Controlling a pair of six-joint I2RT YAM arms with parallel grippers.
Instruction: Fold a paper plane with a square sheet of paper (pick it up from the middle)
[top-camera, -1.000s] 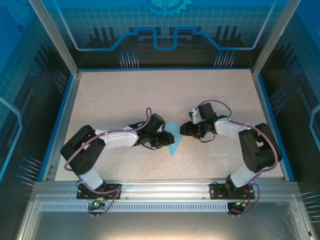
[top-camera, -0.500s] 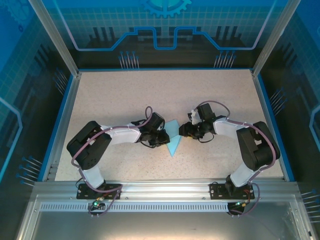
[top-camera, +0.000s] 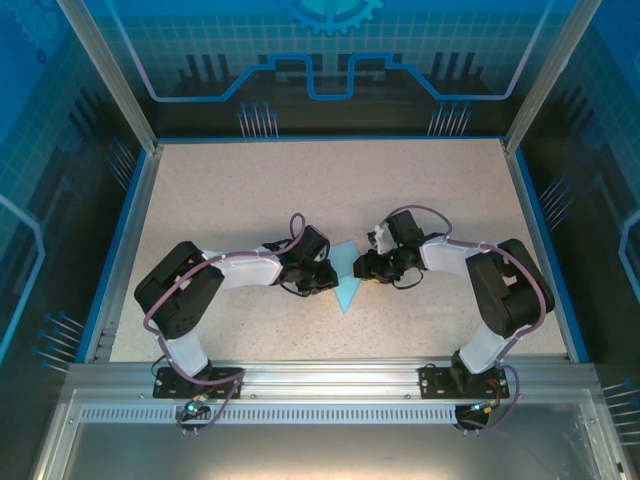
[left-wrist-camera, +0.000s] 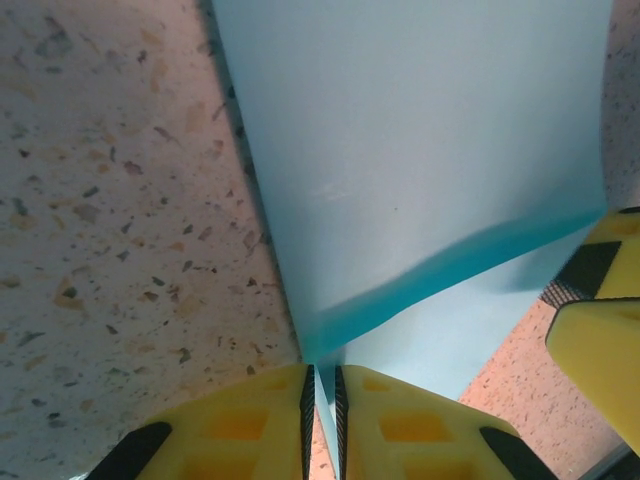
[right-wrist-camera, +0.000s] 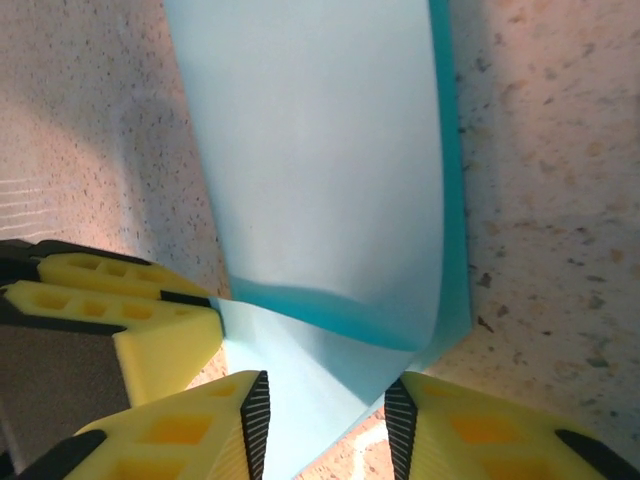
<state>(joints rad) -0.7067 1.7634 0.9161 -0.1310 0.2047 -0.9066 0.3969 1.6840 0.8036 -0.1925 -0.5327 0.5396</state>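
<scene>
1 paper plane (top-camera: 346, 288) on the table (top-camera: 250, 190): light blue, lying a bit toward 6 o'clock of table ctr. Its sharp tip points to 6 o'clock, the wider end to 12. 2 arms, 2 tools, both down at the paper from opp. sides. Left tool (top-camera: 324, 280) is at the plane's 9 o'clock and right tool (top-camera: 362, 268) at approx 2–3 o'clock, w/ the paper between them.

Left wrist view: 2 yellow fingers (left-wrist-camera: 250, 425) at 6 o'clock of frame, nearly together w/ just a thin slit. A raised fold of the paper lies in that slit, but the left tool is not clamped on the plane. 1 flap is lifted & casts a shadow. 1 more yellow finger (left-wrist-camera: 600, 330), the right tool's, sits at 4 o'clock by the paper edge; touching or not, can't tell.

Right wrist view: right tool's 2 fingers (right-wrist-camera: 470, 440) stand apart w/ a clear gap, paper edge lying in it. Pads not seen pressing it: partly open, nothing gripped. Left tool's yellow fingers (right-wrist-camera: 150, 330) are at 8 o'clock, at the paper's edge.
</scene>
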